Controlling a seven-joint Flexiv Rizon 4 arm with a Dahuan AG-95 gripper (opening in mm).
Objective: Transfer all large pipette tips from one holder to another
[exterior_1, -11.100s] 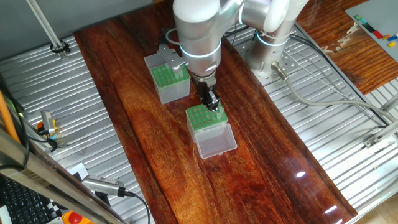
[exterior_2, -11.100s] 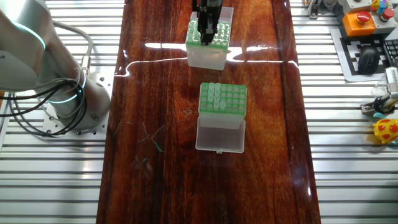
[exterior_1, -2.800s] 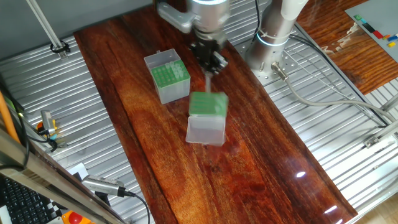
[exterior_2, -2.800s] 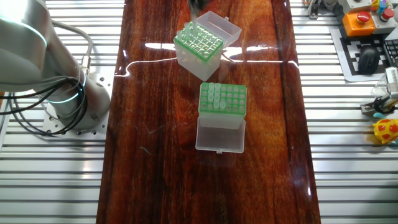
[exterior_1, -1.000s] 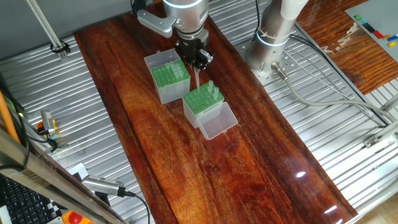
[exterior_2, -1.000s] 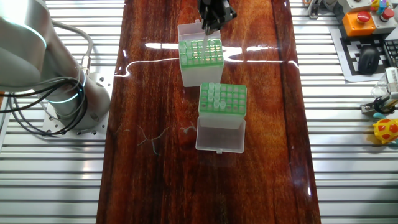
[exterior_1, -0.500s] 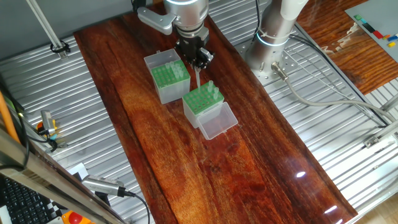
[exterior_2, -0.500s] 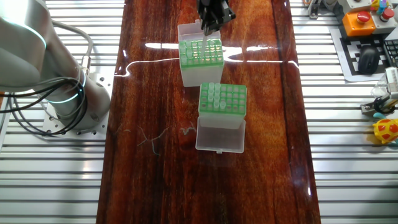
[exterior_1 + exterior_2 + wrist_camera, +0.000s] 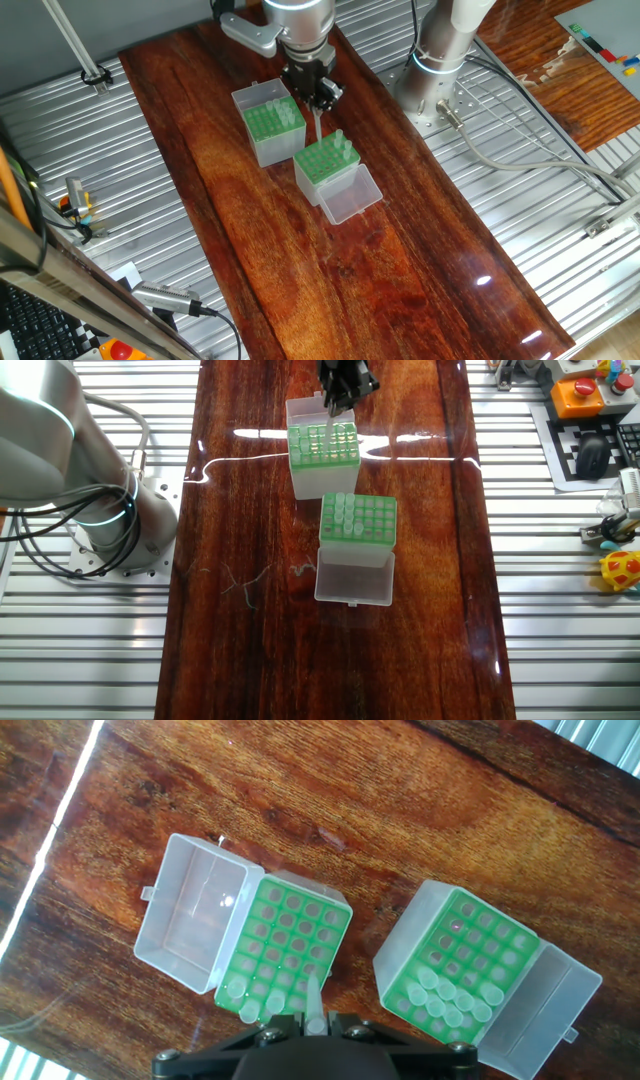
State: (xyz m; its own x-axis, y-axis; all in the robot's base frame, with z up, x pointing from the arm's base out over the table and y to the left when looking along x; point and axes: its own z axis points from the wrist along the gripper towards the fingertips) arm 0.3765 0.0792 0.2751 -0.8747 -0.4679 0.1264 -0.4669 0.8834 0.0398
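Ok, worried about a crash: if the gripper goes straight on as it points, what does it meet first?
Probably the green grid of the clear-sided holder, near its edge row; the held pipette tip would touch first. Depth is unclear.

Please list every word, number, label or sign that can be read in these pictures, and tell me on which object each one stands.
No text can be read in any view.
The two tip boxes, clear-sided and grey-sided, show no printing.
The keyboard at the right edge of the other fixed view has key markings too small to read.
The sheet with coloured blocks at the top right of one fixed view is too blurred to read.
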